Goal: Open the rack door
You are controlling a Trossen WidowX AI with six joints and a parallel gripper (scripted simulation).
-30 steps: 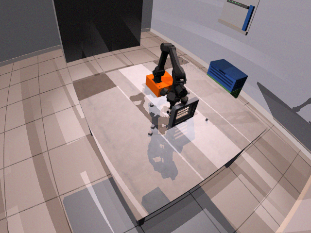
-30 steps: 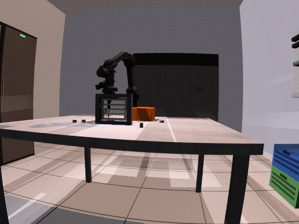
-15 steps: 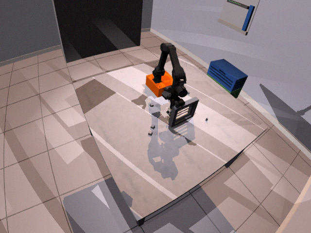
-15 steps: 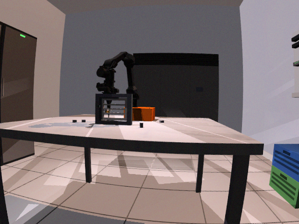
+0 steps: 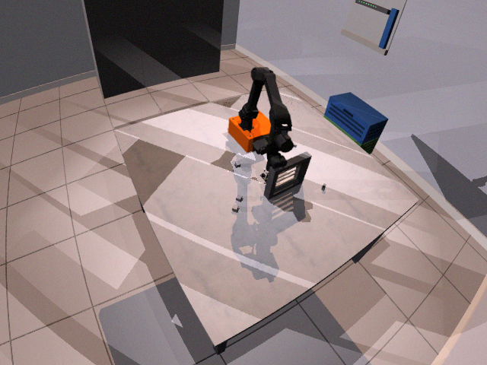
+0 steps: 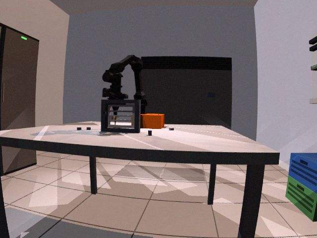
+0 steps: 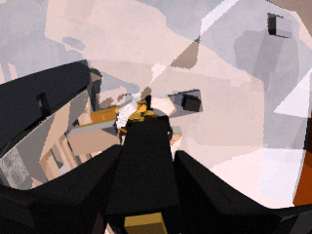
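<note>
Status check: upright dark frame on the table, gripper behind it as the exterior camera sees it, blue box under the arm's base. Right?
One fix: the box under the arm's base is orange, as the top view shows. The rest stands.

Top view: high, oblique, looking down across the pale stone-look table (image 5: 204, 255) (image 6: 199, 143). Exterior: farther back, near table height, facing level; both share whole arm (image 5: 275, 94) (image 6: 138, 79). Wrist: close, looking down past gripper (image 5: 264, 176) (image 6: 114, 119) (image 7: 146, 109).
</note>
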